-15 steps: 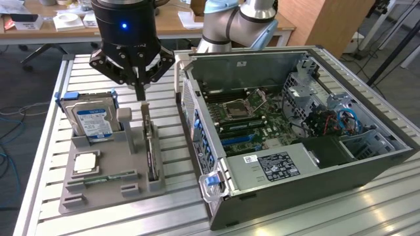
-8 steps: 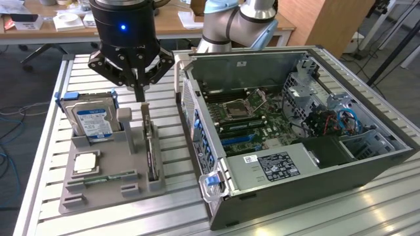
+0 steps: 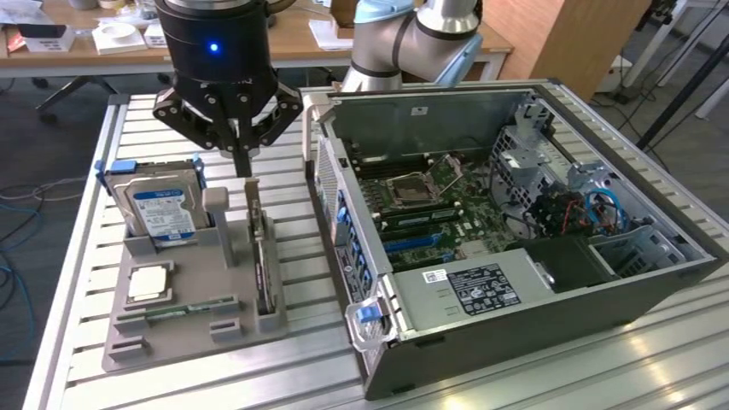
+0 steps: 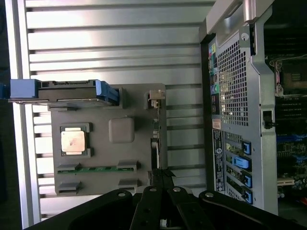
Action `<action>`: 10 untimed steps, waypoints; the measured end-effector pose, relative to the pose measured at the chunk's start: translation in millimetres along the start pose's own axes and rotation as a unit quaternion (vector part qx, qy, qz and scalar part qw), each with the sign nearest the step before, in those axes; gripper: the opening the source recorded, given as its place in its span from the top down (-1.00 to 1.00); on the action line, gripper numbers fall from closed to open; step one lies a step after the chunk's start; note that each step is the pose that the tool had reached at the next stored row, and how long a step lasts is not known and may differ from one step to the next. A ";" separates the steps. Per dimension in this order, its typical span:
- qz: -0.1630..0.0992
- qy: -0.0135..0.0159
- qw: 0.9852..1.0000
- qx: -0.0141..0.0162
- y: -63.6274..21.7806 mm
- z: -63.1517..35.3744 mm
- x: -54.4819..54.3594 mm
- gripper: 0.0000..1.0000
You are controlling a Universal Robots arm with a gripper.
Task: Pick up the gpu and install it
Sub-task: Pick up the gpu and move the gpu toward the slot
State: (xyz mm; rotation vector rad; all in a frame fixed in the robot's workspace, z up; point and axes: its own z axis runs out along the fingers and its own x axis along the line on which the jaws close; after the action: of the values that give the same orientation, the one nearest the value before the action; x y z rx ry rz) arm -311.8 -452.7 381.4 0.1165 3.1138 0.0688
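My tool hangs in the upper left of the exterior view with its black fingers pressed together into one narrow tip, and it holds nothing. That tip points straight down at the upper end of the gpu. It sits just above the card, and I cannot tell whether it touches. In the wrist view the tool lines up with the card's thin edge.

The gpu stands on edge in a slot of a grey tray on the exterior view's left, not yet in the machine. On the same tray, further towards the left edge of the frame, a hard drive stands upright in blue rails. Its label is blue and white, but the print is too small for me to read. A square processor lies flat nearer the lower left, with a thin green memory stick just beside it.

The tray rests on a slatted metal counter. An open computer case lies beside it, filling the exterior view's right, with its motherboard exposed. A black-and-white sticker lies on the metal box inside; I cannot make out its writing.

A wooden desk crosses the top of the frame.
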 end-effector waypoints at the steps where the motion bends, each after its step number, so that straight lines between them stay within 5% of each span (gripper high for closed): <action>1: 0.000 0.000 1.000 0.000 0.0 0.0 0.0 0.80; 7: 0.000 0.000 1.000 0.000 0.0 0.0 0.0 0.67; 10: 0.000 0.000 1.000 0.000 0.0 0.0 0.0 0.30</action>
State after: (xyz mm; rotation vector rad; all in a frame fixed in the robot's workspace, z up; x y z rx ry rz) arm -311.8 -452.7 381.4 0.1166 3.1138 0.0688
